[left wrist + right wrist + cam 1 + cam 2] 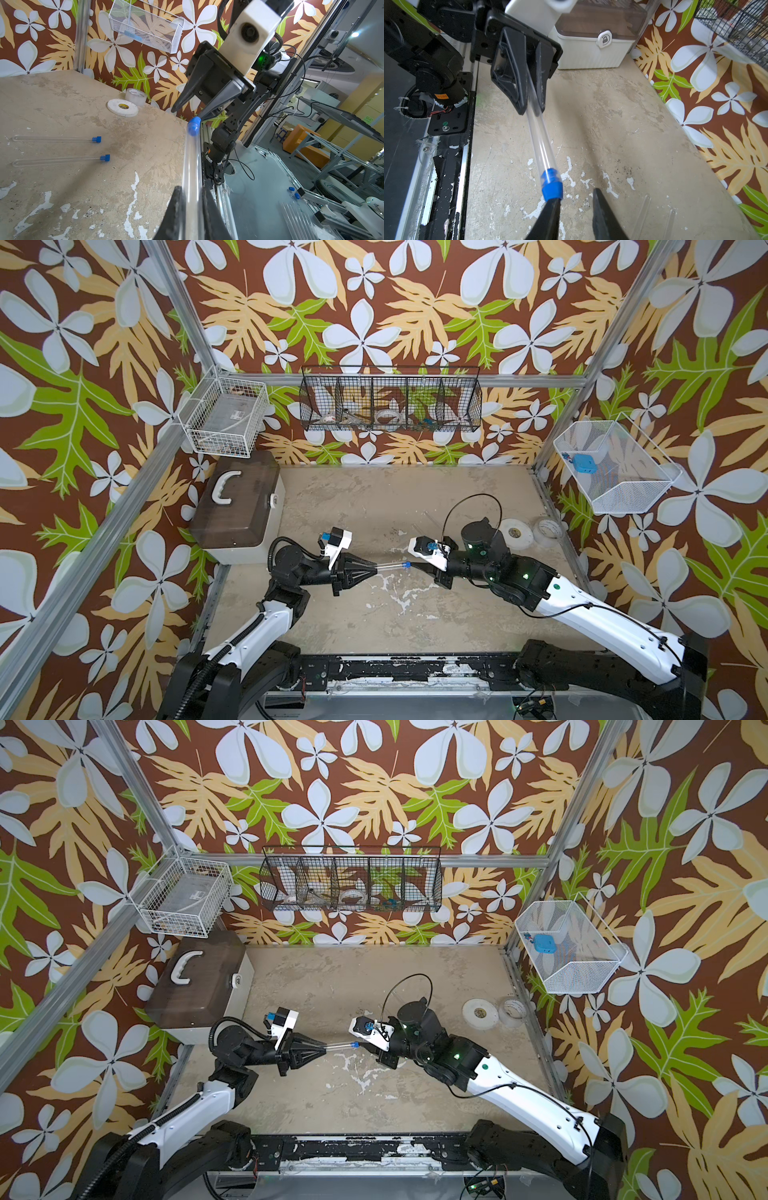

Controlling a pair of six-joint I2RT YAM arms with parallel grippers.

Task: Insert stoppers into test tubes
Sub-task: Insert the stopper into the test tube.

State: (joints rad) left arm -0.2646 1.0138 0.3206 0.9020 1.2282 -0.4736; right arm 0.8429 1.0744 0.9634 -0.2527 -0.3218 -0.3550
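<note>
Floral walls (415, 302), worn beige tabletop (374, 497)

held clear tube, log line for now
left pincer: shut on clear plastic tube | blue stopper: in tube mouth | right pincer: open

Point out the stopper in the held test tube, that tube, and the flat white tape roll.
stopper (552, 186), right wrist view, its blue cap.
held test tube (538, 133), right wrist view, clear wall mid-length.
white tape roll (133, 108), left wrist view, its flat top face.

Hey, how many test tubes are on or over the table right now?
3. One tube is clamped in the left gripper above the table, blue stopper in its mouth; two stoppered tubes lie side by side on it.
</note>
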